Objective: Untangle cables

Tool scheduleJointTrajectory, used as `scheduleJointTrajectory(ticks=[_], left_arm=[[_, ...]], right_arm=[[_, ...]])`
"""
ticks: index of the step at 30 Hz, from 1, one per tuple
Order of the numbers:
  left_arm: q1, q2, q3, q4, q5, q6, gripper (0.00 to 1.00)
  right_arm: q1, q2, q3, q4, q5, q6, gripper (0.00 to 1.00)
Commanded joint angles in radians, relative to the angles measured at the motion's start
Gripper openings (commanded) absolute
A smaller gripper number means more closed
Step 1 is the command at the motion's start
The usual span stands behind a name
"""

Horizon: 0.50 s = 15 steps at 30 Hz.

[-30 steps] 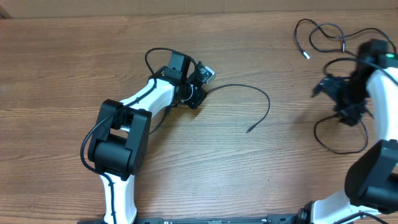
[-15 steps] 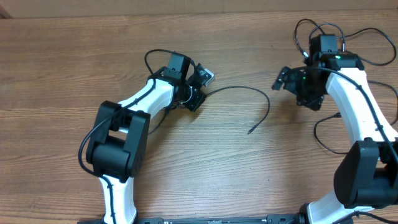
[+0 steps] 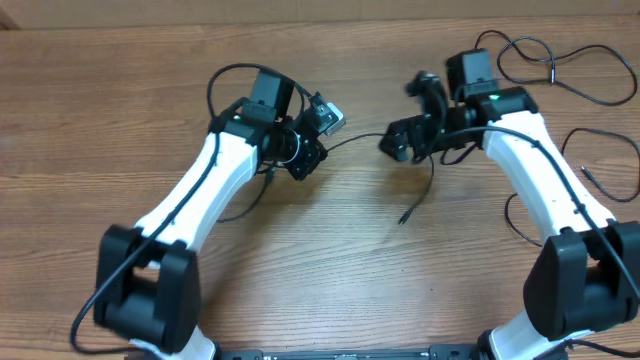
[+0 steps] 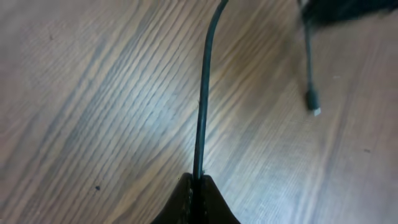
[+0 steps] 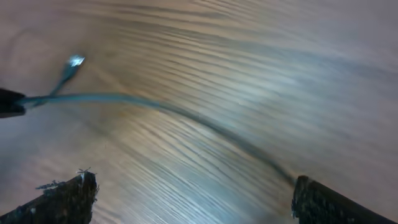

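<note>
the table (image 3: 100, 90) was brown wood, its grain running in long streaks from side to side. a thin black cable (image 3: 358, 139) ran rightward across the middle, then bent down toward the near edge and ended in a small plug end (image 3: 402, 216) resting flat on the wood, its tip pale and shiny. at the far right corner a bunch of looped cables (image 3: 551, 70) lay spread on the surface, well apart from the first. nearer the right edge another cable (image 3: 509, 215) curved in an open loop, partly hidden.
</note>
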Motion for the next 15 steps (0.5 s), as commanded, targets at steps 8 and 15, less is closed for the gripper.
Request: scheduleJointTrajectory(ticks=[8,15], left_arm=[[0.028,-0.137,-0.001,-0.087,0.095,0.130,0.04],[0.035,-0.136,-0.001,-0.071,0.119,0.130,0.04]], right_arm=[[0.038,-0.006,-0.003,0.067,-0.290,-0.236,1.00],[0.038,-0.006,-0.003,0.050,-0.420,-0.331,1.00]])
